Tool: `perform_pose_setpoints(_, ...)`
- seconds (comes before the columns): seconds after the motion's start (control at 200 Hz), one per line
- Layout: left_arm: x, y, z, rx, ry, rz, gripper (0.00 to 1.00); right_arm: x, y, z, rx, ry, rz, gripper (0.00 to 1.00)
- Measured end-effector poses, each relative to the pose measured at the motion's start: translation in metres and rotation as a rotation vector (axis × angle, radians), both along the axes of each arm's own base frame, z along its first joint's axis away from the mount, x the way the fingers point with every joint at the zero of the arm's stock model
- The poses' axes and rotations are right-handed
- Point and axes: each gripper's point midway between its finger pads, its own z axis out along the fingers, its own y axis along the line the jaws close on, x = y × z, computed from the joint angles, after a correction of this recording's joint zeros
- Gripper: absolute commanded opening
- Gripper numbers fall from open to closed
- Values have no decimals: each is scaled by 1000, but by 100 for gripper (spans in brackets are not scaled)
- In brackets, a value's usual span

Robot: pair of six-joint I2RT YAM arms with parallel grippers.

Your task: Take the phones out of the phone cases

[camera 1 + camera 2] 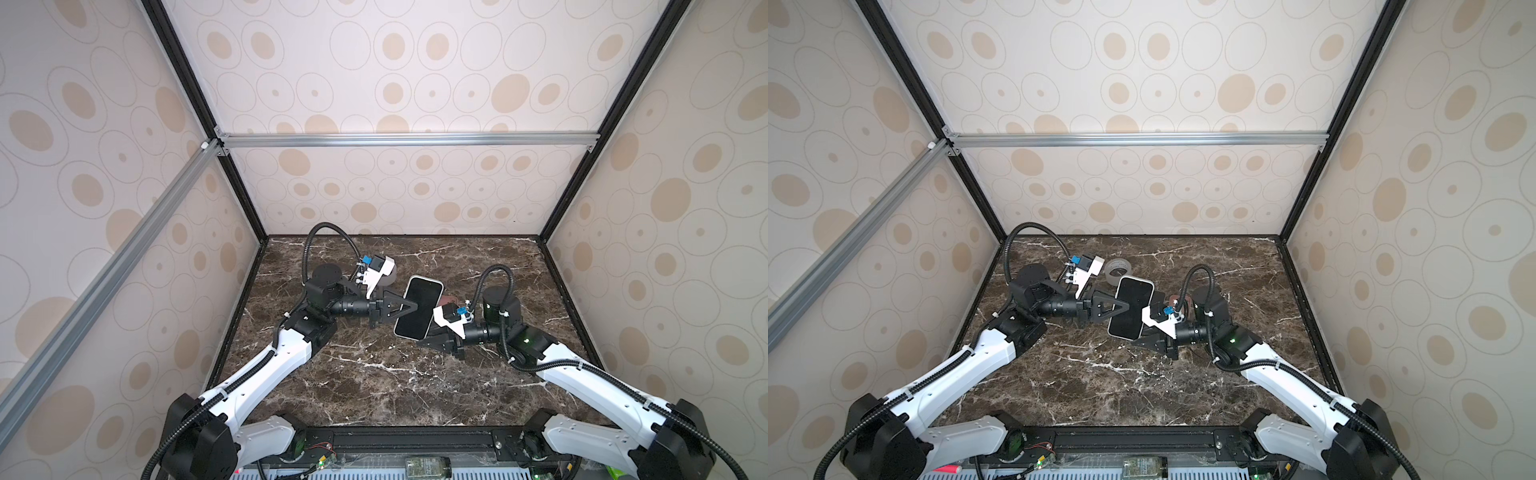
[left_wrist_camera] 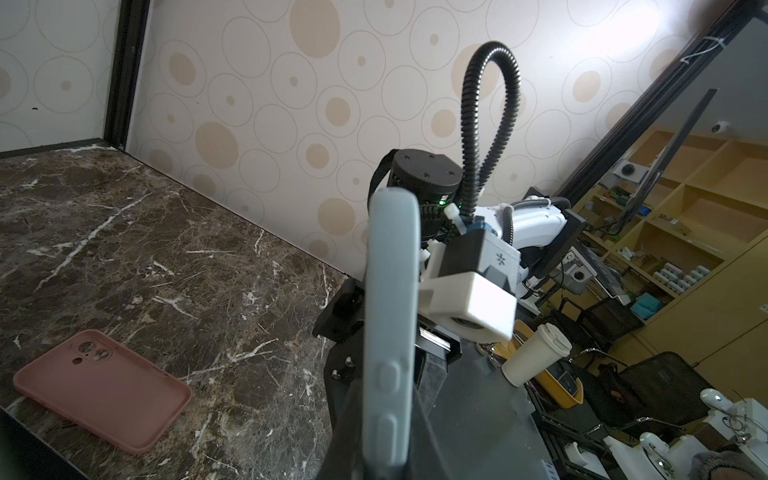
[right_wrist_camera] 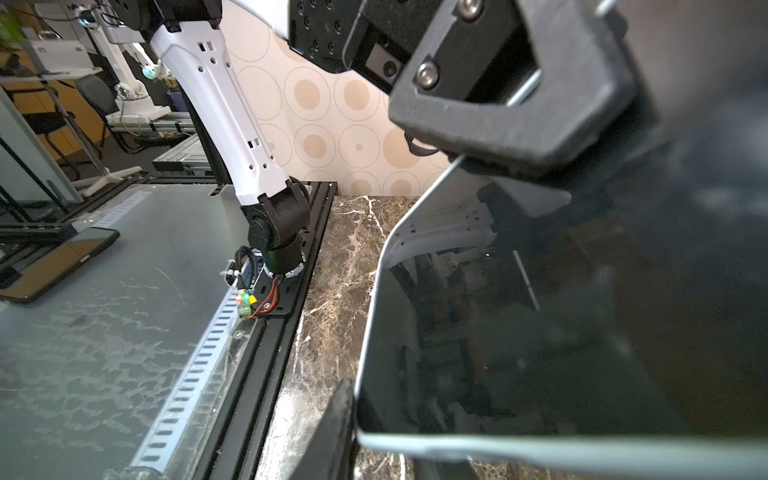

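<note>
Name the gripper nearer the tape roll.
Left: left gripper, clamping the phone, is just in front of the tape roll; right gripper sits farther, at the phone's near end.

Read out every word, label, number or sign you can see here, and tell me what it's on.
"*": a white star-like sign on the right wrist's camera housing.
Bottle label at the near edge: too blurred to read.
Phone screen: dark, no text.

Phone (image 1: 417, 307) screen glossy; its pale-blue case (image 2: 390, 332) matt, rubbery; table (image 1: 374, 386) polished marble-look.
</note>
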Motion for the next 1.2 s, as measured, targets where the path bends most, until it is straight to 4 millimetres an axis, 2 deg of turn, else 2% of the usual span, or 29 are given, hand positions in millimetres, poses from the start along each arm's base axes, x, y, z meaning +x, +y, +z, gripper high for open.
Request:
perform_pose_setpoints(0.16, -4, 0, 1, -3, -18, -19, 0, -4, 0, -1, -4, 22, 16, 14)
perform_pose_setpoints(0.495, -5, 0, -3, 6, -6, -28, 0, -9, 1, -4, -44, 21, 23, 11)
perform_pose_setpoints(1.035, -9, -3, -10, 20, 26, -77, 0, -17, 1, -10, -117, -8, -1, 0)
perform_pose_setpoints(1.2, -7, -5, -13, 22, 61, -88, 0, -16, 0, -12, -133, -38, -15, 0)
